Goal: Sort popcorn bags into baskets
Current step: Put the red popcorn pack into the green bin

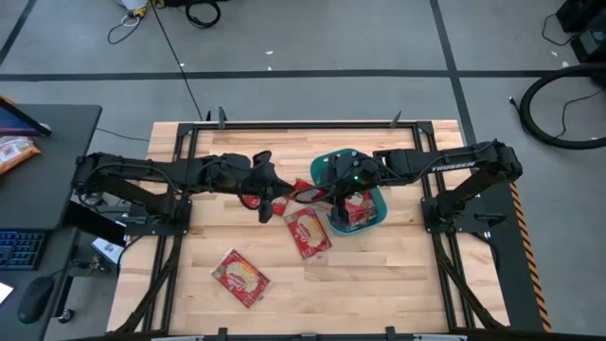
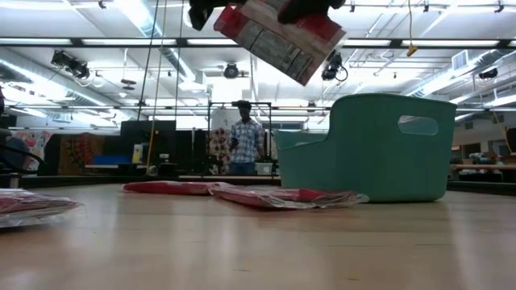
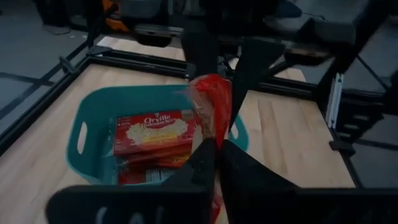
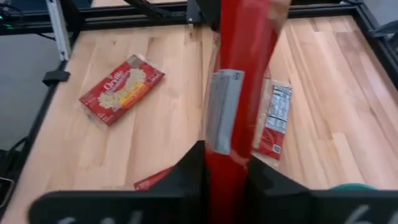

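Note:
One red popcorn bag [image 1: 303, 191] hangs in the air between both grippers, just left of the teal basket [image 1: 377, 210]. My left gripper [image 1: 286, 199] is shut on its left end, and my right gripper [image 1: 327, 188] is shut on its right end. The low view shows the bag [image 2: 278, 32] tilted, high above the table. The basket [image 3: 93, 112] holds at least two bags lying flat [image 3: 155, 132]. More bags lie flat on the table: one beside the basket [image 1: 308, 232] and one toward the near edge [image 1: 240, 277]. My left gripper pinches one end of the bag [image 3: 214, 124] between its two fingers, coming level from the table's left. The bag is lifted clear and stands edge-on. My right gripper pinches the opposite end [image 4: 231, 155] between its two fingers, coming from the right; the bag reaches away along the fingers, clear of the table.
Black frame rails [image 1: 284, 125] run along the table's edges. A side desk at the left carries an orange snack bag [image 1: 14, 152] and a keyboard [image 1: 21, 248]. A person [image 2: 244, 137] stands in the room beyond. Bare wood lies toward the near right [image 1: 398, 284].

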`<state>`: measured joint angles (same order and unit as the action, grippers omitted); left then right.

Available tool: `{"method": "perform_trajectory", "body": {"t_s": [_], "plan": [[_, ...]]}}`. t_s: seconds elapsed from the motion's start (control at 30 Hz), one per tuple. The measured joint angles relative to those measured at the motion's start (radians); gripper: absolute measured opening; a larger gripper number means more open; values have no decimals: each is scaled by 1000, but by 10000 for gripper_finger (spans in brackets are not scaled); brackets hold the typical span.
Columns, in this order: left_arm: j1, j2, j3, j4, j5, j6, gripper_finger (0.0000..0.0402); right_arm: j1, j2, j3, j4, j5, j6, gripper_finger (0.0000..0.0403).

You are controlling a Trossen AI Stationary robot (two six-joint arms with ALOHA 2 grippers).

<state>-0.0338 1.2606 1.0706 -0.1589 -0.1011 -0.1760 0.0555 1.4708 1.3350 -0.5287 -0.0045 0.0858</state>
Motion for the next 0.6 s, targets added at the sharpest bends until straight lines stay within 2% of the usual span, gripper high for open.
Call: {"method": "perform_trajectory", "body": {"t_s": [0.1, 0.3, 0.43, 0.53, 0.6], "plan": [[5, 0, 0, -1, -16, -42, 50, 0, 0, 0, -25, 6, -4, 27], [25, -29, 2, -57, -25, -93, 127, -14, -8, 0, -166, 45, 3, 38], [53, -70, 0, -189, -77, -152, 157, -43, -12, 0, -338, 175, 106, 50], [68, -98, -1, -268, -107, -203, 161, -68, -3, 1, -466, 296, 240, 45], [75, -99, 0, -275, -109, -213, 162, -82, 13, 1, -531, 320, 312, 41]]}}
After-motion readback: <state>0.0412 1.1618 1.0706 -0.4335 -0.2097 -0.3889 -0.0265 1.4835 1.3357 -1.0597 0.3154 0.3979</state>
